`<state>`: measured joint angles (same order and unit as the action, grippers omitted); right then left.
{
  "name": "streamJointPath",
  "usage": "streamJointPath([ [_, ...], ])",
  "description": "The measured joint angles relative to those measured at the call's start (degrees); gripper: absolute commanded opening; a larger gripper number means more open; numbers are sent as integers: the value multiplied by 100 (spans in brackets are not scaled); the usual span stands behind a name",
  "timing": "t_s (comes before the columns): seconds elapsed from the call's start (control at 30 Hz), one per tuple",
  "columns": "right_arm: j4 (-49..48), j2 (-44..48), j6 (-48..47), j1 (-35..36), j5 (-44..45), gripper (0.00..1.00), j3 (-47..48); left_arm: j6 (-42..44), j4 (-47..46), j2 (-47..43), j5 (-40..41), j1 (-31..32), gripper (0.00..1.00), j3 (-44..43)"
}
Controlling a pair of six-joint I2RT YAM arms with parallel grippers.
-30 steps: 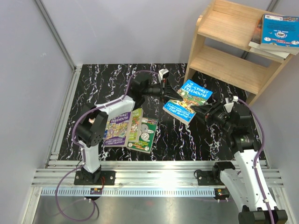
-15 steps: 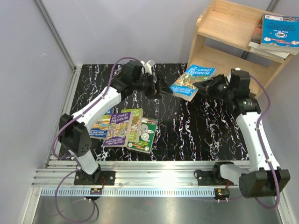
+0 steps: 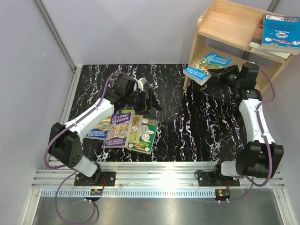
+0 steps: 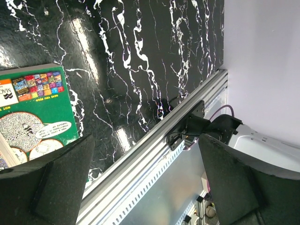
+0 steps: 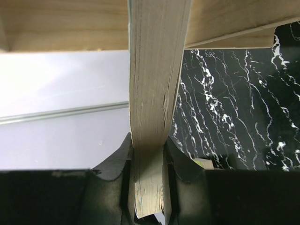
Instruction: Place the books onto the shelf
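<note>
Clamping the blue book [image 3: 207,63], your right gripper [image 3: 221,73] sits at the shelf [image 3: 234,70], one o'clock; next, slide it in. Left gripper [image 3: 152,99] gapes empty.

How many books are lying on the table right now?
4, overlapping in one pile: blue-orange book leftmost, then purple book, green book, and green-and-white book rightmost. More may be hidden underneath.

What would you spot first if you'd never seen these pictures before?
The blue Treehouse book up in the air, pinched by the right gripper right at the wooden shelf. Then the bright books spread on the black marbled table, with the left gripper wide open near them.
</note>
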<state>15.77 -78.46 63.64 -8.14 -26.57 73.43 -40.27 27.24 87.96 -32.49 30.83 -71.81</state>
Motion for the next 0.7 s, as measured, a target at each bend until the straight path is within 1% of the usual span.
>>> streamJointPath([
  [0.17,-1025,-9,551,0,219,0,-835,42,-9,-2,-9,0,95,24],
  [0.3,-1532,-149,894,-4,501,0,-1067,101,-13,-2,-24,0,95,24],
  [0.4,-1897,-358,1045,-31,616,0,-1054,131,-9,-2,-28,0,95,24],
  [0.5,-2065,-647,1110,-87,645,0,-918,157,-4,-2,-31,0,95,24],
  [0.7,-1926,-1314,1047,-254,608,1,-280,188,-17,0,-42,-7,95,24],
])
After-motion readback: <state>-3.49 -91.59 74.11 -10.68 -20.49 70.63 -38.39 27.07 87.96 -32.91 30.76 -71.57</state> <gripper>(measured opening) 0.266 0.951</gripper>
